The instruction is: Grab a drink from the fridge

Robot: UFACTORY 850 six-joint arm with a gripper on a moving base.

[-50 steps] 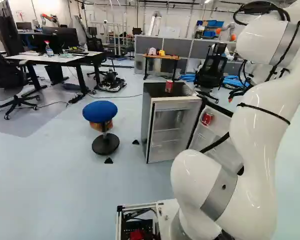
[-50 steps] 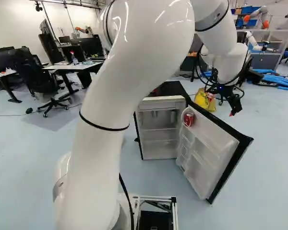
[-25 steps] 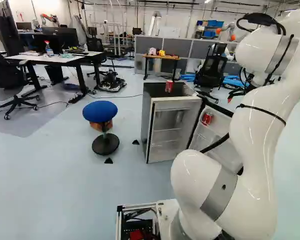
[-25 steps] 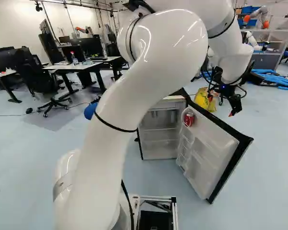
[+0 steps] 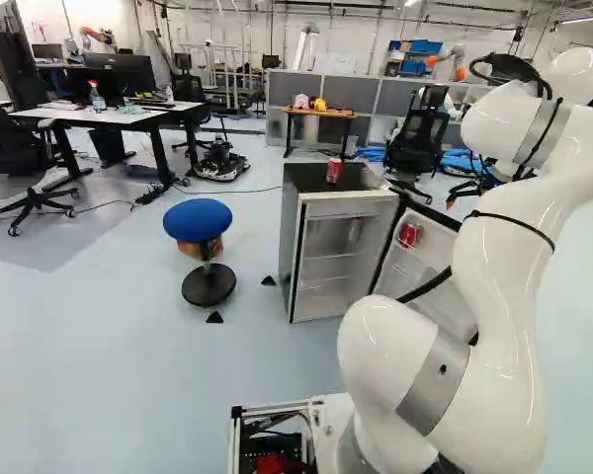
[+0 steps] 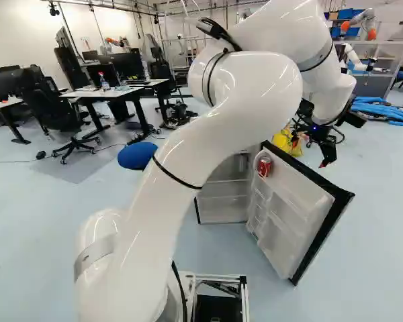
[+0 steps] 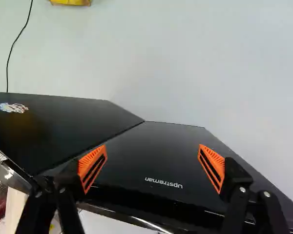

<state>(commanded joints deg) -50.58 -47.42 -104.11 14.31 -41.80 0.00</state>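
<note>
So, three cans by my count, and the robot has hold of none of them. One red can sits in the upper shelf of the fridge door, a second red can stands upright on top of the fridge, and one silvery can is up high inside it. Just the one fridge, one door, and that door's wide open.

The robot's one gripper is up by the door's far side in the right base view. The wrist view has its two fingers spread wide, orange pads well apart, nothing gripped. Ahead of them there are two black panels meeting at an angle, one with white lettering, the other with one sticker.

Further out, one yellow bag is on the floor past the door. Over in the left base view there's one blue stool left of the fridge, with two black triangles on the floor near it, and one wooden-topped table behind the fridge carrying two small things, one pink, one yellow.
</note>
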